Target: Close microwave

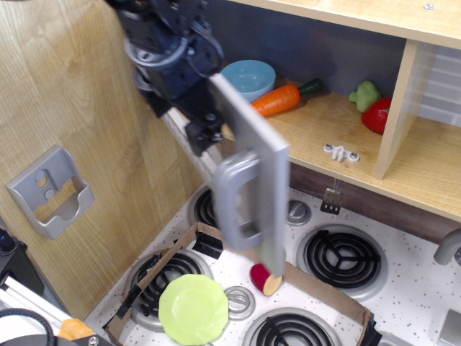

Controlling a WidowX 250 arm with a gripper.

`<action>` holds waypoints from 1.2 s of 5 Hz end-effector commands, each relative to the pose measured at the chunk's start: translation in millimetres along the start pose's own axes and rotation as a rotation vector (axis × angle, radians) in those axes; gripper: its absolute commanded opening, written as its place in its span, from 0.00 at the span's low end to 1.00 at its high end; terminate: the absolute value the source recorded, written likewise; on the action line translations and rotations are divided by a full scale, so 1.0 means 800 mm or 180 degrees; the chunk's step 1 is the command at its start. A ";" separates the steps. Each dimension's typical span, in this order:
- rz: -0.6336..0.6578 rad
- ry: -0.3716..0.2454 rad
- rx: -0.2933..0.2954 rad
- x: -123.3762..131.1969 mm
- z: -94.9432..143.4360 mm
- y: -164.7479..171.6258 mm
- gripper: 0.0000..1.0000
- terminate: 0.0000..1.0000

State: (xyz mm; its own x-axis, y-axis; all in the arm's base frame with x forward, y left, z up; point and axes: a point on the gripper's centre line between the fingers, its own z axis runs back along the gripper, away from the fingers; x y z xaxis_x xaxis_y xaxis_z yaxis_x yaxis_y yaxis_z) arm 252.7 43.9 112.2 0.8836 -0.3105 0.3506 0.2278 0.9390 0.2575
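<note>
At the frame's centre the microwave (248,176) door hangs half swung, its silver handle (234,202) facing the camera above the stove. The black pincer (205,130) presses against the door's upper-left edge; its jaws are parted wide. Behind, upper centre, a blue bowl (248,78) and carrot (277,99) sit inside.

We see a blue bowl (248,76) beside a carrot (276,101) on the shelf, and a green plate (193,310) on the stove.
</note>
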 end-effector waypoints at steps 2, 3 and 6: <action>-0.0013 -0.0482 0.0006 0.083 -0.006 -0.036 1.00 0.00; -0.0075 -0.0530 -0.0029 0.102 -0.010 -0.041 1.00 0.00; -0.0290 -0.0586 -0.0055 0.130 -0.016 -0.047 1.00 0.00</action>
State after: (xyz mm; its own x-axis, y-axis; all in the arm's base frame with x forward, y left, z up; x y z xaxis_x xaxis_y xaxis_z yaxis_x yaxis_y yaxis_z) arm 333.9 -15.4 109.0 0.7894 -0.4081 0.4586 0.3143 0.9104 0.2692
